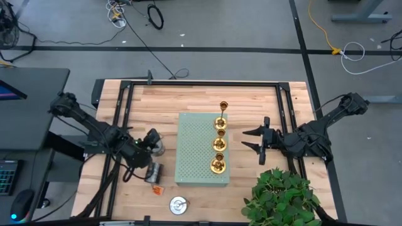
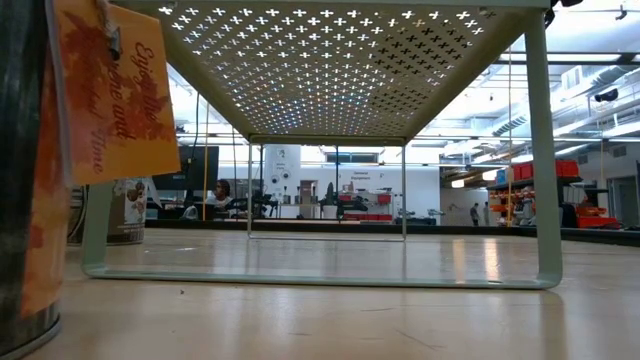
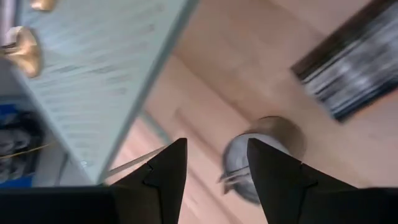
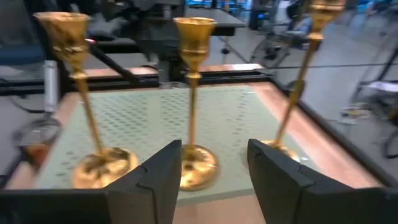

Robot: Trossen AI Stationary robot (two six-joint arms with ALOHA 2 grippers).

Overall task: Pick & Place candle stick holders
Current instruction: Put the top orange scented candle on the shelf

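**Pincer work hemmed in by tall brass**

Pincer on the right (image 1: 253,143) stands parted and empty, level with the three gold holders on the pale green board (image 1: 191,150); these stand in a row along the board's right edge, the far one (image 1: 222,115), the middle one (image 1: 220,140) and the near one (image 1: 218,163). Seen from its own wrist, the middle stem (image 4: 192,93) lines up between the tips; a forward push off-centre could, I reckon, knock that slender piece over and topple its neighbours (image 4: 74,81), since they stand close and top-heavy.

Left pincer (image 1: 152,142) hovers partly spread over a squat silver holder (image 3: 249,168) on the wooden surface (image 1: 157,100), just beside the board's left edge; whether it touches I cannot tell; a tip catching the rim might skid it away. Another silver holder (image 1: 178,204) sits by the near edge, well apart; a tagged tin (image 1: 154,172) lies near the left arm and might be brushed as it lifts.
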